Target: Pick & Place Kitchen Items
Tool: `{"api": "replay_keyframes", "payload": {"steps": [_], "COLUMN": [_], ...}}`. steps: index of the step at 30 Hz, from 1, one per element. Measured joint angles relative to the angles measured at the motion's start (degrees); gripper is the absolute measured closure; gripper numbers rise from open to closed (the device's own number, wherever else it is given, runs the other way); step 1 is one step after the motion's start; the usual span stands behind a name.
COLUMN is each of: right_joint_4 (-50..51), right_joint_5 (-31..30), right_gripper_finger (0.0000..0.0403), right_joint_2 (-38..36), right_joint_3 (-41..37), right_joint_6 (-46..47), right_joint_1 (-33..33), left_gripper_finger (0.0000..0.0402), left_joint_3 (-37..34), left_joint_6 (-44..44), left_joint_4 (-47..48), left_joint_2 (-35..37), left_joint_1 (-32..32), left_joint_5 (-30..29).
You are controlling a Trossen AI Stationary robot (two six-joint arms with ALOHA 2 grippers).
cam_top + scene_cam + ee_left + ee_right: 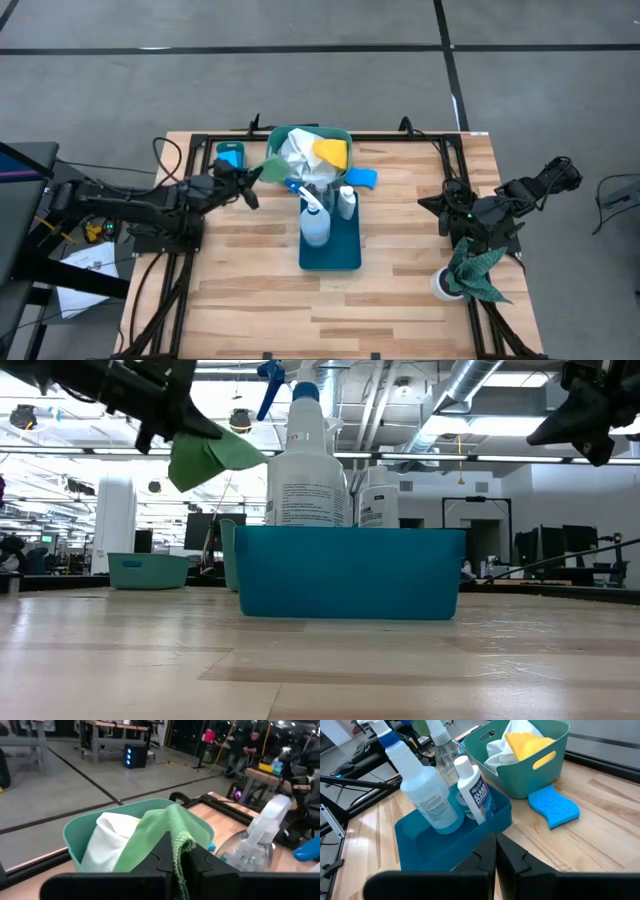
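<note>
At the table's far edge, the teal basket (340, 134) holds white and yellow cloths; just beside its rim, the left gripper (252, 176) pinches a light-green cloth (271, 168); the right gripper (445, 207) waits with fingers together

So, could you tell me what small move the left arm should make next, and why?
Probably carry it a little farther over the teal bin and then release: the left gripper is shut on the light-green cloth, which hangs at the bin's near rim, beside the white cloth already inside.
</note>
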State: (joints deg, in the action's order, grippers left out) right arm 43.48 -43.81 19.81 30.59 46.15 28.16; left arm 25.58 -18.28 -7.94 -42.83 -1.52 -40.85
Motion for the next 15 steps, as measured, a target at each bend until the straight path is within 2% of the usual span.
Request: {"api": "replay_keyframes", "payload": {"steps": [10, 15], "right_joint_4": [-0.2, -0.2], "right_joint_5": [0.0, 0.0], "right_gripper_finger": [0.0403, 0.0403], "right_joint_2": [0.0, 0.0], "right_joint_3": [0.0, 0.0], "right_joint_6": [0.4, 0.4], "right_joint_1": [0.0, 0.0], "left_gripper_finger": [0.0401, 0.0401], "left_joint_3": [3.0, 4.5], "left_joint_6": [3.0, 4.8], "left_joint_4": [-0.4, -5.9], "left_joint_2": [-4.8, -9.3], "left_joint_1": [-10.1, -13.6], "left_joint_5": [11.3, 17.2]}}
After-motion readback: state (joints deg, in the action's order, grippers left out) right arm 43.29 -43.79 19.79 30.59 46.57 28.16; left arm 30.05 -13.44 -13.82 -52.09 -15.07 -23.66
